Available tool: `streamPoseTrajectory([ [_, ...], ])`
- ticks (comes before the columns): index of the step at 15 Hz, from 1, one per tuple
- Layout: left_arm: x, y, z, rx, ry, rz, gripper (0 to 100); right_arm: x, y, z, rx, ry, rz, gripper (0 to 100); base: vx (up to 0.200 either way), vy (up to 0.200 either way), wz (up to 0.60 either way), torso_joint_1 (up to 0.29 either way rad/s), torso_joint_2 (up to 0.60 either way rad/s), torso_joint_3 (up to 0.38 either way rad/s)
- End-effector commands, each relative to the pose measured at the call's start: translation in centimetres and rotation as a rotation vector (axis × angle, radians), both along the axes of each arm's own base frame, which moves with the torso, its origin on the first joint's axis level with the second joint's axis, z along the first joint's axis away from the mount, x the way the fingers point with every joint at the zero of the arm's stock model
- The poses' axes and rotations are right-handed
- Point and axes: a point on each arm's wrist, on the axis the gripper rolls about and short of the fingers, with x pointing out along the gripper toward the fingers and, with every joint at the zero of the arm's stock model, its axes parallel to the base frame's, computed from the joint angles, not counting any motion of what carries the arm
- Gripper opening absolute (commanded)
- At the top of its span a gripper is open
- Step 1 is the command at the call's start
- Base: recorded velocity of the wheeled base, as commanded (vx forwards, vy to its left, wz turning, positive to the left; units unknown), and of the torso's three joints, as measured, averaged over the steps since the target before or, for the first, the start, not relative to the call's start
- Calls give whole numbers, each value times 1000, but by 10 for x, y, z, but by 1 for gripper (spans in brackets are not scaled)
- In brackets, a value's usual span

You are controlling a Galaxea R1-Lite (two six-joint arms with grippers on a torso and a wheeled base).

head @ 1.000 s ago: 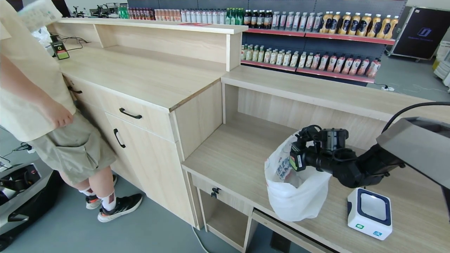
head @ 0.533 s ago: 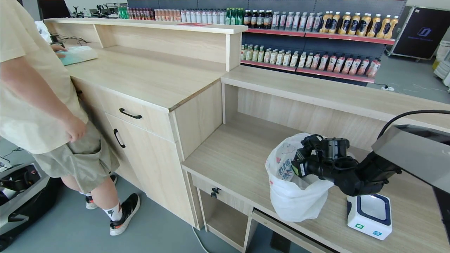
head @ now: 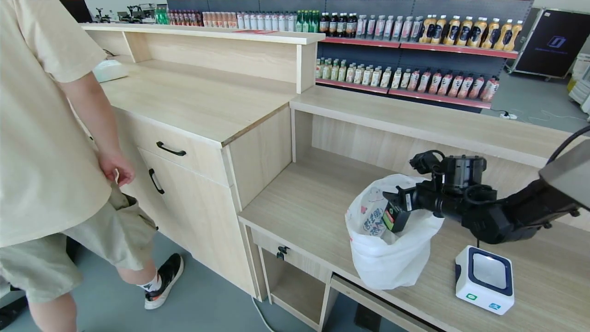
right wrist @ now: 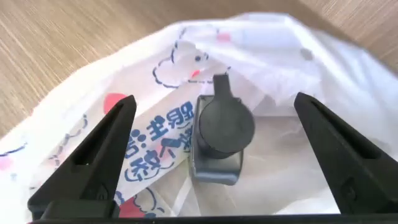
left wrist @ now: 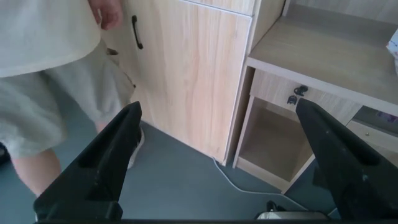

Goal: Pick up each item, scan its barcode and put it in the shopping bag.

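Hovering over the bag (right wrist: 273, 56) mouth, right pincer (right wrist: 214, 99) spread wide. Wrist view shows a dark item (right wrist: 221, 134) lying inside, untouched. Head view puts the bag on the table (head: 304, 203) beside the scanner (head: 484, 279). Left pincer (left wrist: 219, 107) wide, above floor (left wrist: 186, 180).

Counts for you:
- One shopping bag (head: 392, 258), with one dark item (right wrist: 222, 127) in it.
- One scanner (head: 484, 280).
- One pale packet (head: 109, 70).
- Two bench tops: high bench (head: 193, 101) and low bench (head: 304, 203).
- Two claws: left claw (left wrist: 217, 149) and right claw (right wrist: 214, 106).
- Two black cabinet handles: upper handle (head: 171, 149) and lower handle (head: 156, 181).
- One drawer latch (head: 281, 251).
- Two red shelves: top shelf (head: 415, 46) and lower shelf (head: 401, 91).
- The bottles (head: 454, 31) are too many and too small for you to count.
- One person (head: 46, 138), with one hand (head: 116, 167) in view.
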Motion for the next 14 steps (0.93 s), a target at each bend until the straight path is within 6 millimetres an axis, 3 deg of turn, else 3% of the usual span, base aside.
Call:
streamPoseTrajectory([
  [1,0,0,0,0,-1,2,100,-69,-18,85,-25,-171,-15,100,0,0,-600,2,2,2],
  [4,0,0,0,0,-1,1,100,-136,-42,111,-77,-243,-74,100,0,0,-600,1,1,-1],
  [6,0,0,0,0,-1,1,100,-161,-52,124,-83,-261,-128,100,0,0,-600,10,5,-2],
  [7,0,0,0,0,-1,1,100,-194,-61,139,-85,-237,-182,100,0,0,-600,2,7,7],
  [9,0,0,0,0,-1,1,100,-234,-73,146,-74,-143,-264,100,0,0,-600,0,2,2],
  [11,0,0,0,0,-1,1,100,-248,-78,142,-5,-98,-318,100,0,0,600,2,7,5],
  [14,0,0,0,0,-1,1,100,-251,-78,136,34,-85,-328,100,0,0,0,77,-173,-71],
])
